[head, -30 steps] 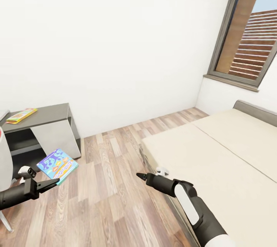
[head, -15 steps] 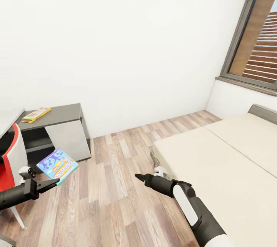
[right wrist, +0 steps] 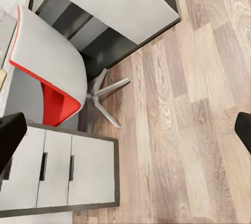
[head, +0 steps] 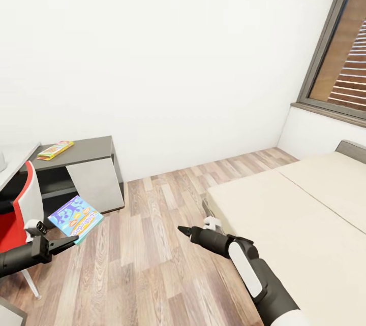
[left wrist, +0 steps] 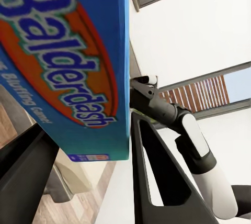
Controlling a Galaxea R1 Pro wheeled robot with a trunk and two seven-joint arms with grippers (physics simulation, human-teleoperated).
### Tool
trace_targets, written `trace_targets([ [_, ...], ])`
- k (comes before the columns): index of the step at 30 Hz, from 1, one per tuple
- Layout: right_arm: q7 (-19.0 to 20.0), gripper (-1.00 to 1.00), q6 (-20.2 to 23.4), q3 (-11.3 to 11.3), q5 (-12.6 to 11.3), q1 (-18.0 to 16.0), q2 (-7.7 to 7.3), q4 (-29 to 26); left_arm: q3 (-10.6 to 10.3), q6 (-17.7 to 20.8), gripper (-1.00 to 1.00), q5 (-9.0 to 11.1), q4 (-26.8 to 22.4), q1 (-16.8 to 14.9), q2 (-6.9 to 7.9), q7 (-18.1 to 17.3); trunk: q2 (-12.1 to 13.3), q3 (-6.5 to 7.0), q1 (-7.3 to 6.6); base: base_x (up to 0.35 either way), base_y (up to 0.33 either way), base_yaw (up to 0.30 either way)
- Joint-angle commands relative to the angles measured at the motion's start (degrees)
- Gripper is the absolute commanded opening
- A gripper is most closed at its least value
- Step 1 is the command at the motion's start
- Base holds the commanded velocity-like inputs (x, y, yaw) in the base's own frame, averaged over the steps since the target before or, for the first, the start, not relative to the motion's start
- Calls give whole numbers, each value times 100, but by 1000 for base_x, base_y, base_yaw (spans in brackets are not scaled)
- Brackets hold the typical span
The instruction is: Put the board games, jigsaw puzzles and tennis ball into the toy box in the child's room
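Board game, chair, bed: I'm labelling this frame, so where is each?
Board game (head: 76, 217), head view, centre of its blue cover.
Chair (head: 31, 199), head view, grey backrest.
Bed (head: 300, 224), head view, bare mattress top.

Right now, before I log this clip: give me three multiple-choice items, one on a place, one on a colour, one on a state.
1. Where does the flat yellow box lie?
A) on the bed
B) on the dark desk
C) on the floor

2. What colour is the chair's inner seat?
A) red
B) green
C) blue

3. What is the left claw doing?
A) hanging open
B) shut on the board game
C) gripping the chair

Key: 1 B, the yellow box lies on the dark desk. 2 A, the chair shows red inside. 3 B, the left claw clamps the blue board game.
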Motion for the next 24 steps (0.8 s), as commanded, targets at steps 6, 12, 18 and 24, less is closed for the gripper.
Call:
trace_targets([
  [6,-605,100,38,50,-4,6,69,-99,5,59,-100,-1,-1,-3,6,-24,-8,-9,2,53,0,7],
  [12,-879,100,35,211,-6,6,156,-106,6,59,-100,-1,-1,-3,7,-24,-8,0,2,284,0,210],
  [18,-903,100,34,231,-3,6,163,-106,6,59,-100,-1,1,-3,7,-24,-8,2,2,325,0,280],
  [24,-907,100,39,230,0,6,163,-106,4,59,-100,-3,0,-3,6,-24,-8,3,2,315,-66,287],
])
